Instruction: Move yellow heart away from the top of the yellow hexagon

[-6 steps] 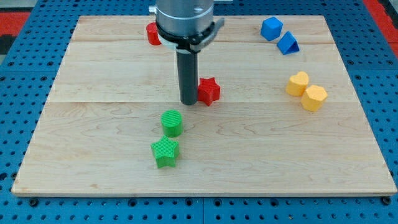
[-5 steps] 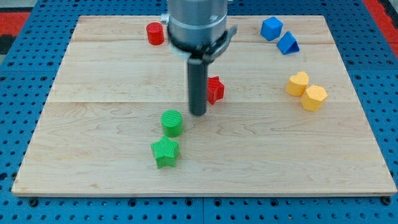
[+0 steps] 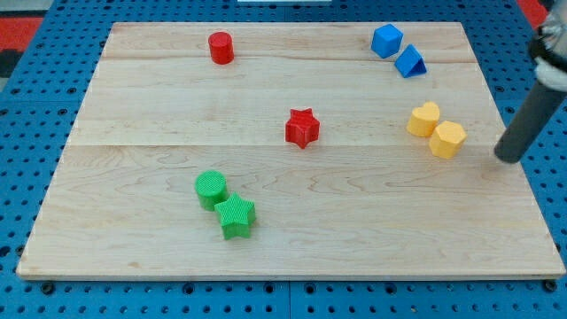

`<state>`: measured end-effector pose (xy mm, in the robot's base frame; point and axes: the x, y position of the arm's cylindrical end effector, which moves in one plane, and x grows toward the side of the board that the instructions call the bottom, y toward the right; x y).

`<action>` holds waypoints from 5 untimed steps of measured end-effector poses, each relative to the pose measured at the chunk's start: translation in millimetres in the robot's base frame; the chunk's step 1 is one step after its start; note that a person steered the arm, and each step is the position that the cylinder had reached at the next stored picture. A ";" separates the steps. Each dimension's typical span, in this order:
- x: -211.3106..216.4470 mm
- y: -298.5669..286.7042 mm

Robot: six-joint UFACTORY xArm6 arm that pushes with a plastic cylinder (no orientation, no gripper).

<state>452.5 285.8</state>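
Near the board's (image 3: 133,257) right edge, my tip (image 3: 507,159) stands right of the yellow hexagon (image 3: 448,139), which touches the yellow heart (image 3: 423,119) at its upper left. Blue blocks (image 3: 387,41) (image 3: 410,62) occupy the top right corner.

A robotics lab bench: a wooden board (image 3: 292,230) of small coloured blocks lies on blue pegboard (image 3: 27,133)

Bright even overhead light; soft short shadows under blocks; rod (image 3: 508,158) motion-blurred.
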 end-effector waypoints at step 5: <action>-33.1 -270.6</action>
